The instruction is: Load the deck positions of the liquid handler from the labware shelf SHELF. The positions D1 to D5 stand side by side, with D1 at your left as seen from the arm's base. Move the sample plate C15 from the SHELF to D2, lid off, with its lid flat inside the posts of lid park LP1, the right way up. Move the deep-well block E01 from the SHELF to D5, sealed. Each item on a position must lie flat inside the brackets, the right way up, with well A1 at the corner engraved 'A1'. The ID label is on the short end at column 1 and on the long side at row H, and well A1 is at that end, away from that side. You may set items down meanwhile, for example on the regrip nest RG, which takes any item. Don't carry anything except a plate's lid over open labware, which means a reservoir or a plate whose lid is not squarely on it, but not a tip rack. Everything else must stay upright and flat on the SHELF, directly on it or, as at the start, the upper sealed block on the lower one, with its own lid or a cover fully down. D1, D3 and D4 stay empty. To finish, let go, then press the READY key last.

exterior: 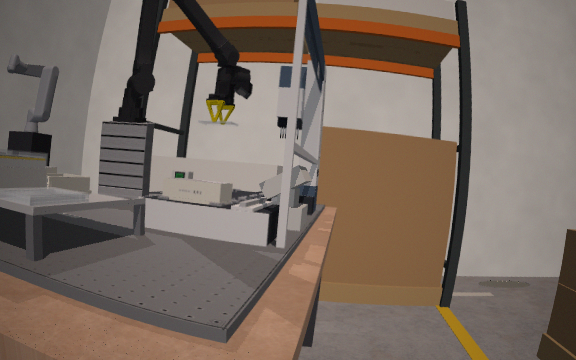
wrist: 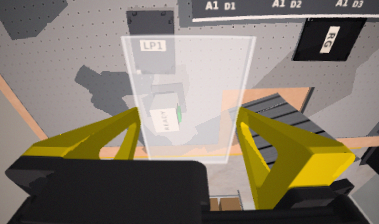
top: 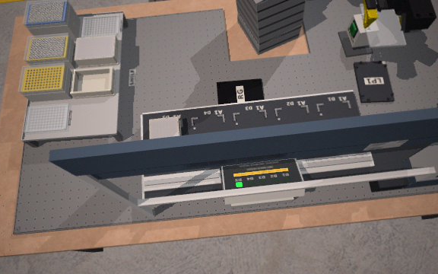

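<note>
A: High above the READY key (wrist: 166, 118) right now — gripper (wrist: 187, 131) spread wide yet clamped on the clear plate lid (wrist: 188, 95), held flat between the yellow fingers.

B: And lid park LP1 (top: 373, 81) just ahead, vacant. Deep-well block (top: 163, 127) already down at D5, D2 (wrist: 286, 4) bare.

A: Best kept level — no tilt. Centre over the four posts first, then lower straight.

B: Release only once seated flat inside, right way up. No dragging across the posts.
</note>
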Robot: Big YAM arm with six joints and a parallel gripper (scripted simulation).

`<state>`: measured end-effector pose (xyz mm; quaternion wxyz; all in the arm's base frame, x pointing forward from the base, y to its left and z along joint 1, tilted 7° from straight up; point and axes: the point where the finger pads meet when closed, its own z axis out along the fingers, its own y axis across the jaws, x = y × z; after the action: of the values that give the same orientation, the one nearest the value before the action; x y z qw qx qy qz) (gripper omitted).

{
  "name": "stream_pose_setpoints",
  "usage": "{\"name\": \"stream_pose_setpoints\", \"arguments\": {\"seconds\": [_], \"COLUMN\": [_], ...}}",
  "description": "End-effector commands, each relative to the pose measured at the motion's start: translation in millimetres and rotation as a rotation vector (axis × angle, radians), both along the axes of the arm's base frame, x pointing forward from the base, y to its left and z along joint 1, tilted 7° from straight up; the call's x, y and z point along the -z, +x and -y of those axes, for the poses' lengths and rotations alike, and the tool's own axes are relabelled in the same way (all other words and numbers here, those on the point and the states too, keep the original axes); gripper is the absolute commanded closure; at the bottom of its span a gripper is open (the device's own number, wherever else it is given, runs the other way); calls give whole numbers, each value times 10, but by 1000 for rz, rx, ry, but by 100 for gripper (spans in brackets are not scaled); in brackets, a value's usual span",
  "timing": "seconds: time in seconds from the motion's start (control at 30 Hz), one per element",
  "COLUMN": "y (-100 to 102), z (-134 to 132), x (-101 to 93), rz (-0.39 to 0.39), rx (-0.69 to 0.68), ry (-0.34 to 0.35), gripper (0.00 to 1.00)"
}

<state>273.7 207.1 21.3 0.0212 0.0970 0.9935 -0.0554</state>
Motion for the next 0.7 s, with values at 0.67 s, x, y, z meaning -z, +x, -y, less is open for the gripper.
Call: {"name": "stream_pose_setpoints", "arguments": {"seconds": [0.67], "y": [53], "z": [-891], "x": [142], "rz": [-7], "rx": [11], "ry": [-9], "gripper": [100]}}
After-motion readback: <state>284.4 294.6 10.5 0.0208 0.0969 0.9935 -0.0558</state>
